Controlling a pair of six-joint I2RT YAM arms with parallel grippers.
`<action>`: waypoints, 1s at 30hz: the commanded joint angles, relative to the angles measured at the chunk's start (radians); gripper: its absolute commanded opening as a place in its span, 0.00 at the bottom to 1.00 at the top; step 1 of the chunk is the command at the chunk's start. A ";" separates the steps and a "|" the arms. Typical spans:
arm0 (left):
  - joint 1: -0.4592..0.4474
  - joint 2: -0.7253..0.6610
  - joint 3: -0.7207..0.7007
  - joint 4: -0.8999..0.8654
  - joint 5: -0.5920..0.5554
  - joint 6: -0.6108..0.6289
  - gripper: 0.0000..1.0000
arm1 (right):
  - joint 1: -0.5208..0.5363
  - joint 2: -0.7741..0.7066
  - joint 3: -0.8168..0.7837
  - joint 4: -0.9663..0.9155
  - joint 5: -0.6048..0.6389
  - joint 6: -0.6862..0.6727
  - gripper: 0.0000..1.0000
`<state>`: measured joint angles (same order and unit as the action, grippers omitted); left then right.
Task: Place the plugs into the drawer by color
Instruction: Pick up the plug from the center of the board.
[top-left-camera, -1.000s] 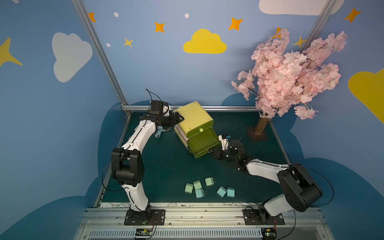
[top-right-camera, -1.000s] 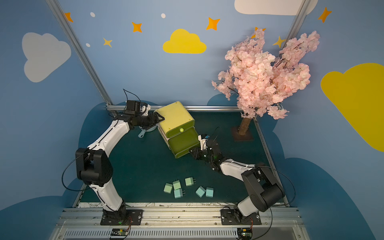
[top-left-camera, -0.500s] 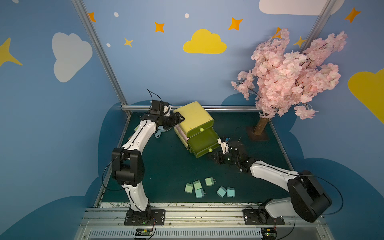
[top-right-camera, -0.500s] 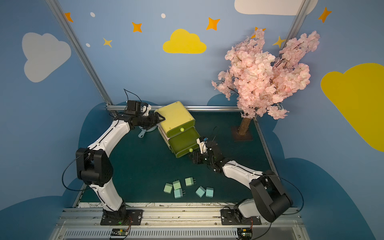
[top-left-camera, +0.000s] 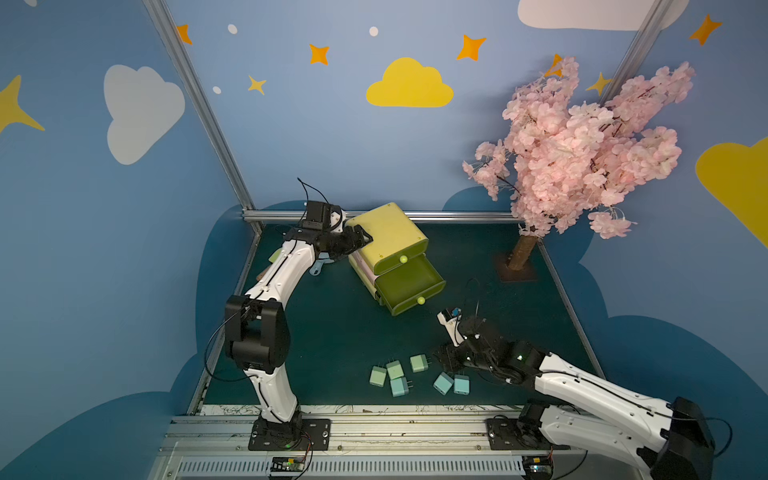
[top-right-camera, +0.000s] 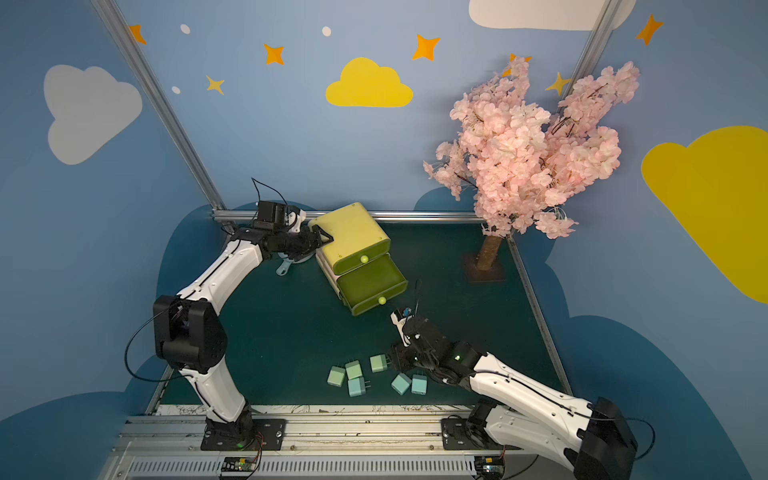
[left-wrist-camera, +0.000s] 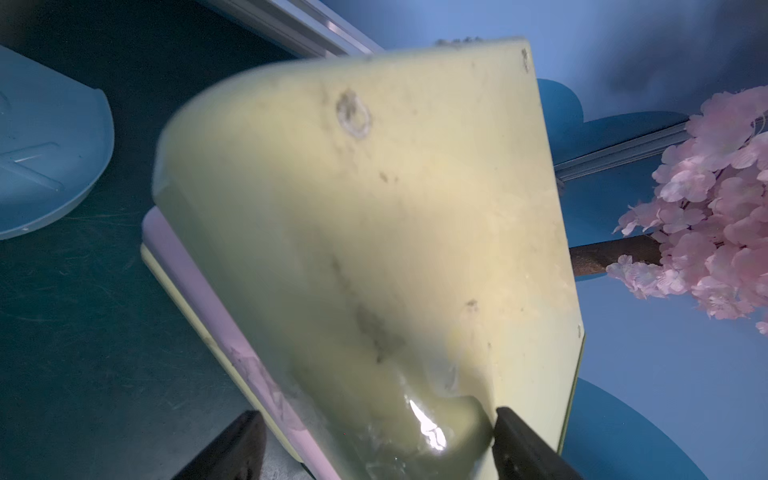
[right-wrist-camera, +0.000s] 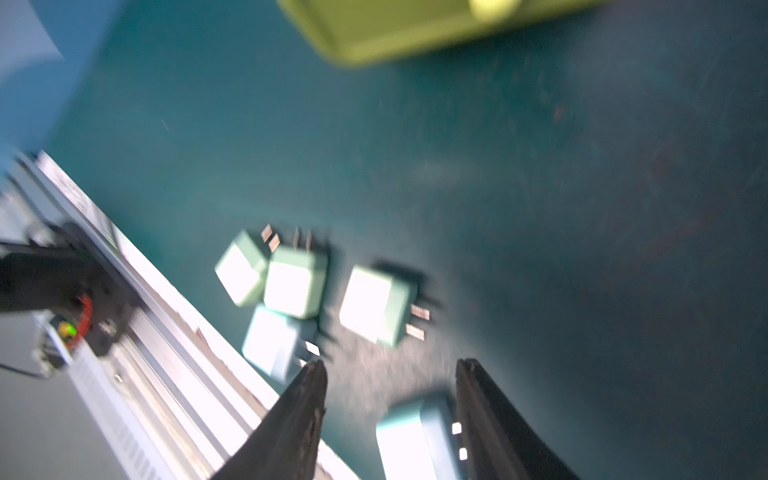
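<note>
Six pastel plugs (top-left-camera: 395, 369) near the mat's front edge; yellow chest (top-left-camera: 388, 237) at the back.
Three mint-green and three light-blue cubes with thin metal prongs lie clustered on the dark green mat (top-left-camera: 332, 332); the chest stands skewed, its olive middle drawer (top-left-camera: 409, 282) pulled out; left gripper (top-left-camera: 360, 241) clamps the chest's rear corner; right gripper (right-wrist-camera: 390, 365) hovers over the plugs, fingers spread, holding nothing.

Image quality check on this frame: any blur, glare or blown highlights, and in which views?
Right wrist: motion blur throughout, plugs smeared with tops blown out white, drawer front soft. Left wrist: drawer chest too close, out of focus, glare spot on its glossy corner. Both top views: sharp, evenly lit.
</note>
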<state>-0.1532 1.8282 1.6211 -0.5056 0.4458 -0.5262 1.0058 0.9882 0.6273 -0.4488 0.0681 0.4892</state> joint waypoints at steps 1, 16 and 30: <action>-0.006 0.013 -0.014 -0.068 -0.016 0.022 0.87 | 0.102 0.043 -0.003 -0.146 0.128 0.094 0.56; -0.007 -0.009 -0.019 -0.074 -0.024 0.027 0.87 | 0.229 0.400 0.169 -0.083 0.189 -0.031 0.74; -0.005 -0.021 -0.021 -0.071 -0.023 0.028 0.87 | 0.015 0.444 0.107 0.000 0.147 -0.157 0.64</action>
<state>-0.1581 1.8252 1.6207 -0.5156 0.4480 -0.5205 1.0679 1.4578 0.7601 -0.4927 0.2237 0.3653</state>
